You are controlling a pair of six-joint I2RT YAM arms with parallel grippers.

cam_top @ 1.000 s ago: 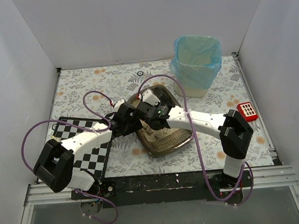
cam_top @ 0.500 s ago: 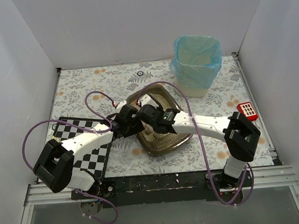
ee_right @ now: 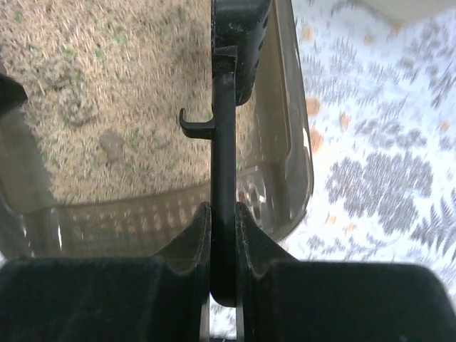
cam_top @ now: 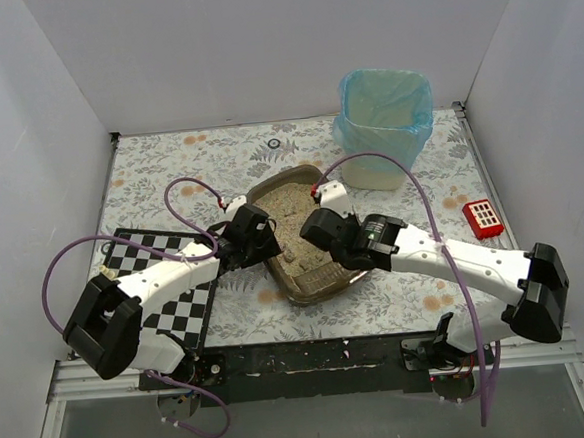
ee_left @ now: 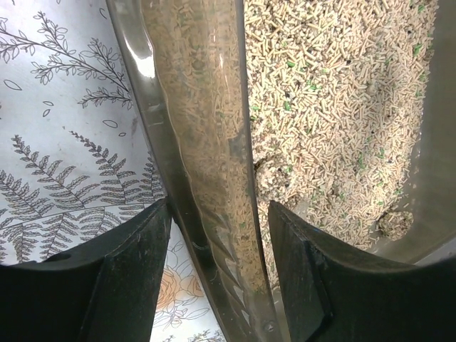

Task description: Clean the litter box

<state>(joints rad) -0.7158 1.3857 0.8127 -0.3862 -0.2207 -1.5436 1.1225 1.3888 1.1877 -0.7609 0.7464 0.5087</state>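
The litter box [cam_top: 313, 298], brown and half-filled with beige pellets, sits at the centre of the overhead frame, angled toward the upper left. My left claw [cam_top: 266, 245] is partway open astride its left wall, one finger outside and one in the litter. My right claw [ee_right: 223, 214] is fully closed on the thin handle of the black scoop [ee_right: 225, 128], whose head lies against the box's right wall in the wrist view. As I judge it, the main danger is that head catching the wall on a lift and dragging or tipping the box while the left claw only straddles its wall. A hurried carry could also scatter pellets over the fern-print surface [cam_top: 167, 158]. Both arms crowd the same small box, so a wide sweep risks knocking them together, and the purple cable [cam_top: 368, 159] looping above the tray could snag. The bin [cam_top: 367, 139] with its blue bag stands at upper right, with open surface between. A checkerboard [cam_top: 166, 278] lies lower left, and a small red device [cam_top: 483, 218] sits at right.
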